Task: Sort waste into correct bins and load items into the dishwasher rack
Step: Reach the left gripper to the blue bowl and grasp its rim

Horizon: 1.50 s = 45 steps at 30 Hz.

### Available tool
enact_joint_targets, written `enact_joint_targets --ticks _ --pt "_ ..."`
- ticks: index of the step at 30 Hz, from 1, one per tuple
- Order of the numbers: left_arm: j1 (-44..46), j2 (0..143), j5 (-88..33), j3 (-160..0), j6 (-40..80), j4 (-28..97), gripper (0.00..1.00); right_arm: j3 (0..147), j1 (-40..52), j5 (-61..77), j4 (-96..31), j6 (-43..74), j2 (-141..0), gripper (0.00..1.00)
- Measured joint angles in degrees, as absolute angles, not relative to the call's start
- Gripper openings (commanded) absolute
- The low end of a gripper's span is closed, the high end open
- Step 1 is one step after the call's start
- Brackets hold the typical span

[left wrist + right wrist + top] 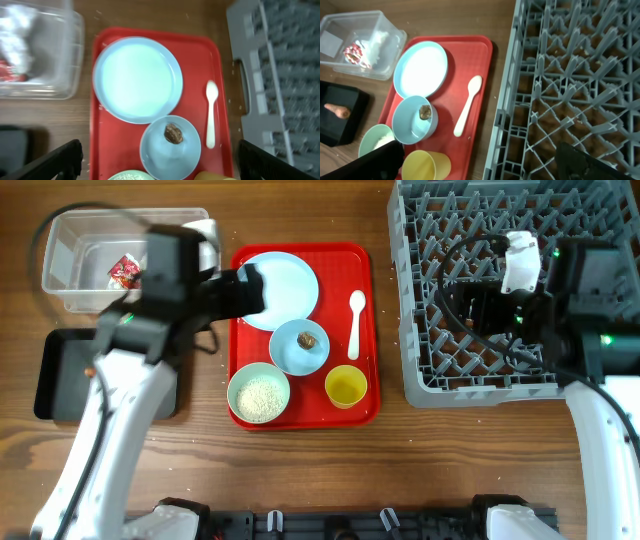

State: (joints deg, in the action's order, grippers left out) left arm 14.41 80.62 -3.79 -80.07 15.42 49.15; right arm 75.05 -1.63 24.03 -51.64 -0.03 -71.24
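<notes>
Left hand [158, 145], spread wide and empty above the flat red plastic tray [220, 65], should descend on the small brown scrap [173, 133] inside the round pale blue bowl [150, 152] at tray centre, pinching without tipping it.

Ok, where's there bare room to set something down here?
Bare wood: the table strip between red tray and rack, and the band in front of the tray. The rack shows no dishes. Crowded: the tray's front half, with blue bowl, green bowl, yellow cup and spoon packed close.
</notes>
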Motion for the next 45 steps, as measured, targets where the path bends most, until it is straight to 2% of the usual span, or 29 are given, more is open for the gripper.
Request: enact_joint_targets --ticks 8,14,20,27,31,33,35,40,45 --pt "20.0 97.5 -2.8 -80.8 11.5 50.2 0.99 75.1 -1.6 24.0 -53.1 0.0 -70.2 1.0" --pt "21.3 100.7 -2.8 -80.8 8.4 50.5 0.96 75.1 -1.6 24.0 -53.6 0.0 -71.8 1.0" --pt "21.9 103.6 -4.5 -80.8 2.7 52.9 0.87 75.1 -1.6 24.0 -54.1 0.0 -74.7 1.0" --pt "31.0 103.6 -5.8 -80.8 -6.2 54.3 0.79 75.1 -1.6 24.0 -54.0 0.0 -75.0 1.0" --pt "32.6 103.9 -5.9 -80.8 -3.2 47.1 0.68 75.1 -1.6 24.0 -54.0 0.0 -75.0 1.0" --pt "32.7 104.7 -5.9 -80.8 0.5 44.4 0.57 75.1 -1.6 24.0 -54.0 0.0 -75.0 1.0" --pt "33.1 105.8 -5.8 -80.8 4.9 42.3 0.55 75.1 -1.6 24.0 -54.0 0.0 -75.0 1.0" --pt "35.2 109.1 -4.0 -80.8 13.8 42.3 0.48 75.1 -1.6 24.0 -54.0 0.0 -75.0 1.0" --pt "35.9 114.5 -1.9 -80.8 19.2 42.7 0.29 75.1 -1.6 24.0 -54.1 0.0 -75.0 1.0"
